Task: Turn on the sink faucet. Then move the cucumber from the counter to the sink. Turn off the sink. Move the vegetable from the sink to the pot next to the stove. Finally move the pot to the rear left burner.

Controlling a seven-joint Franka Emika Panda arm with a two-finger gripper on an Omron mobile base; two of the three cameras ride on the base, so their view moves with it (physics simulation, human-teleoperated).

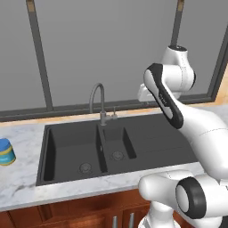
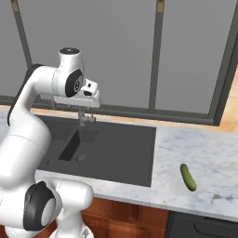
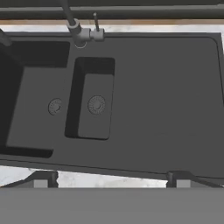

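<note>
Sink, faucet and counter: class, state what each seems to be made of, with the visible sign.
Sink: probably matte composite or stone, charcoal and without shine. Sink faucet: likely brushed metal, grey and slim, with a dull sheen. Counter: marble-like polished stone, white with grey veining.

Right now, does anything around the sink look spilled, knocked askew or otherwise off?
Nothing stands out. The sink looks dry and undamaged, the faucet stands upright, and the cucumber lies flat on the counter to the sink's right. A blue can stands upright on the left.
</note>
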